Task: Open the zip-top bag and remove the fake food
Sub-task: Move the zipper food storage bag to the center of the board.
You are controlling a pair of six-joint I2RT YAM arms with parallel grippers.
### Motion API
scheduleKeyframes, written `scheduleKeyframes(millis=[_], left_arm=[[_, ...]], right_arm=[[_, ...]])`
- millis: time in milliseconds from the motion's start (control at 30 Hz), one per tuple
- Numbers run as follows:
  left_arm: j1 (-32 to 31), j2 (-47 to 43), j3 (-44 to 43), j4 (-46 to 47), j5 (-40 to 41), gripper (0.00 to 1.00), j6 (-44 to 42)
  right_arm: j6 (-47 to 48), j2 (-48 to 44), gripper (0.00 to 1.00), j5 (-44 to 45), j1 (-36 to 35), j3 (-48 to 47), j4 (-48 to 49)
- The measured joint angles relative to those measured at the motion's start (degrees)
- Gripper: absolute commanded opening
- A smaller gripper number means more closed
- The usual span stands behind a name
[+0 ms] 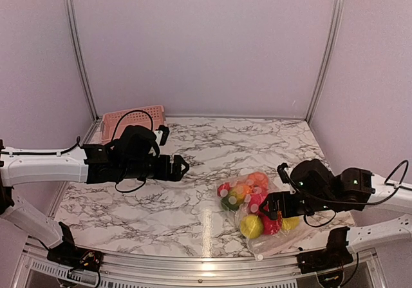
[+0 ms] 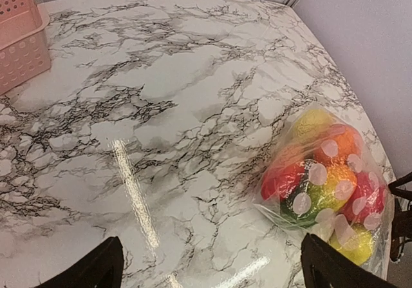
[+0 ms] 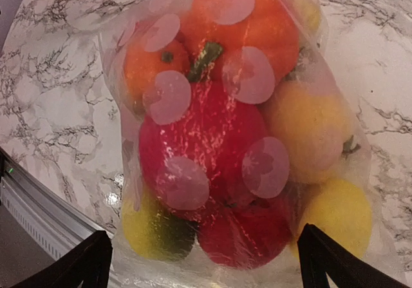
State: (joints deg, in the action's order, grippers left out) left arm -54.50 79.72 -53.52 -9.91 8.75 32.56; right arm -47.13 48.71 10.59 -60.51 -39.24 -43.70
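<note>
Clear plastic with pale round dots, the bag (image 3: 257, 75) lies on the front right part of the marble tabletop (image 1: 193, 201), packed with fake food (image 3: 206, 140) in red, orange, yellow and green. Just over it hangs the right end effector (image 3: 206, 268), jaws spread wide, one finger to each side of the load and nothing gripped; whether it touches the plastic I cannot tell. Left of centre, well apart from the bag, the left end effector (image 2: 215, 272) is likewise released and empty above bare marble, with a pink basket (image 1: 132, 117) at the far left corner.
</note>
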Motion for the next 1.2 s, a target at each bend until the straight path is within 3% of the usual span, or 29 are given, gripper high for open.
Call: scheduleKeyframes(millis=[200,433,867,1067,1200], left_arm=[[0.00,0.37,-0.61,-0.31,0.35,0.99,-0.22],[0.00,0.83,-1.92,-0.87,1.57,0.99,-0.39],[1.95,-4.26,0.85,-3.85,4.52,0.99,1.14],[8.04,-7.04,8.79,-0.59,-1.46,0.99,5.22],[8.90,-7.02,13.18,3.52,-6.97,0.98,8.68]], right_arm=[[-0.79,4.39,0.99,-2.73,-0.98,1.16,0.11],[-0.61,16.72,0.95,-4.13,-1.05,0.37,6.29],[0.79,44.44,0.91,-4.35,2.73,-18.29,23.23],[3.45,53.18,0.92,-4.83,6.12,-27.91,28.28],[4.98,53.31,0.92,-4.68,6.21,-30.42,29.94]])
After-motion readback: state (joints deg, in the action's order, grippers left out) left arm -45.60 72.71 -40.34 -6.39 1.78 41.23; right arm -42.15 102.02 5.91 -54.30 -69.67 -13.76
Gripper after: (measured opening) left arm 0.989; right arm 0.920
